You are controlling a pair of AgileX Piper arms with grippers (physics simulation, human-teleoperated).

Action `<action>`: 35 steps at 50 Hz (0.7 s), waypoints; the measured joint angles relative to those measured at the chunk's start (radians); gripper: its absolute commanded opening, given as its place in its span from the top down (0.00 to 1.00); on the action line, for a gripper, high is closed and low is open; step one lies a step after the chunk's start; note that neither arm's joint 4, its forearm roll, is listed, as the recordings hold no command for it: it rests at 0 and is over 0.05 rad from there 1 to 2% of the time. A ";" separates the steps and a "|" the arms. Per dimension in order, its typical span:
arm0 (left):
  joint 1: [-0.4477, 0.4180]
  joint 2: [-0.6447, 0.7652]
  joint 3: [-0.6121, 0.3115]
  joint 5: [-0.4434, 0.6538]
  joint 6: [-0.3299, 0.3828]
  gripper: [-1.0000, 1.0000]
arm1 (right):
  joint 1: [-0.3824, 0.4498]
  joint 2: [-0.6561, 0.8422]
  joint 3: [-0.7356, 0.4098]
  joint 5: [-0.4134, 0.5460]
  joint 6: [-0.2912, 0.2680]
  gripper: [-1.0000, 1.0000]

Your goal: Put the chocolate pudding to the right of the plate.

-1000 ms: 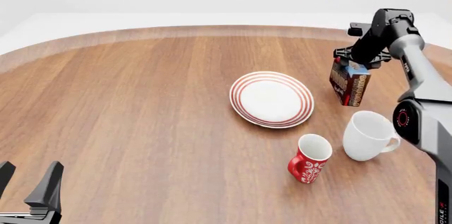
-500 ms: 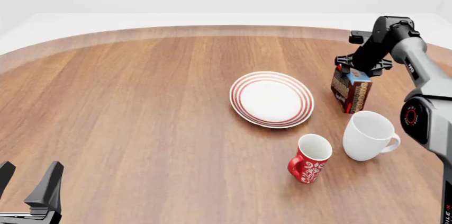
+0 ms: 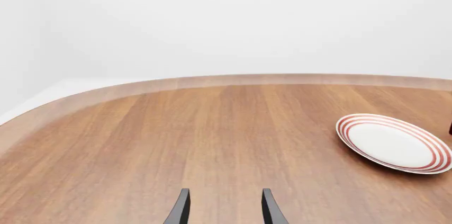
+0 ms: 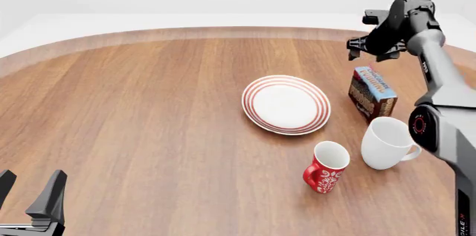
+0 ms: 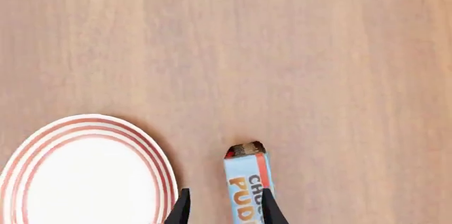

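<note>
The chocolate pudding (image 4: 372,92) box rests on the table just right of the plate (image 4: 286,105), its light-blue lettered top facing up. My right gripper (image 4: 374,53) hovers above the box's far end, open and apart from it. Looking down in the right wrist view, the pudding (image 5: 247,181) lies on the wood beyond the right gripper (image 5: 224,209), with the plate (image 5: 84,173) beside it. My left gripper (image 4: 30,200) stands open and empty at the near left corner. The left wrist view shows the left gripper (image 3: 224,211) and, far off, the plate (image 3: 394,143).
A white mug (image 4: 388,142) stands upright just in front of the pudding box. A red patterned mug (image 4: 326,166) lies near it, in front of the plate. The wooden table's curved far edge (image 4: 223,32) runs behind.
The right gripper has let go of the pudding box and risen up and back. The box, held upright before, now lies on the table right of the plate. The left arm is unmoved.
</note>
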 measured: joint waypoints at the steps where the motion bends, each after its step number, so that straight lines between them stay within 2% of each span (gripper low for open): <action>1: 0.000 0.000 0.000 0.000 0.000 0.00 | 0.007 -0.001 -0.023 -0.001 -0.006 0.00; 5: 0.000 0.000 0.000 0.000 0.000 0.00 | 0.031 -0.022 -0.094 -0.015 -0.056 0.00; 8: 0.000 0.000 0.000 0.000 0.000 0.00 | 0.035 -0.051 -0.132 -0.043 -0.128 0.00; 15: 0.000 0.000 0.000 0.000 0.000 0.00 | 0.042 -0.178 -0.185 -0.211 -0.366 0.00; 17: 0.000 0.000 0.000 0.000 0.000 0.00 | 0.056 -0.231 -0.194 -0.311 -0.465 0.00; 18: 0.000 0.000 0.000 0.000 0.000 0.00 | 0.084 -0.262 -0.198 -0.390 -0.525 0.00; 19: 0.000 0.000 0.000 0.000 0.000 0.00 | 0.146 -0.306 -0.200 -0.459 -0.584 0.00; 23: 0.000 0.000 0.000 0.000 0.000 0.00 | 0.490 -0.485 -0.213 -0.641 -0.825 0.00; 26: 0.000 0.000 0.000 0.000 0.000 0.00 | 0.673 -0.582 -0.221 -0.739 -1.005 0.00; 30: 0.000 0.000 0.000 0.000 0.000 0.00 | 0.842 -0.673 -0.229 -0.831 -1.245 0.00; 35: 0.000 0.000 0.000 0.000 0.000 0.00 | 0.976 -0.746 -0.234 -0.904 -1.542 0.00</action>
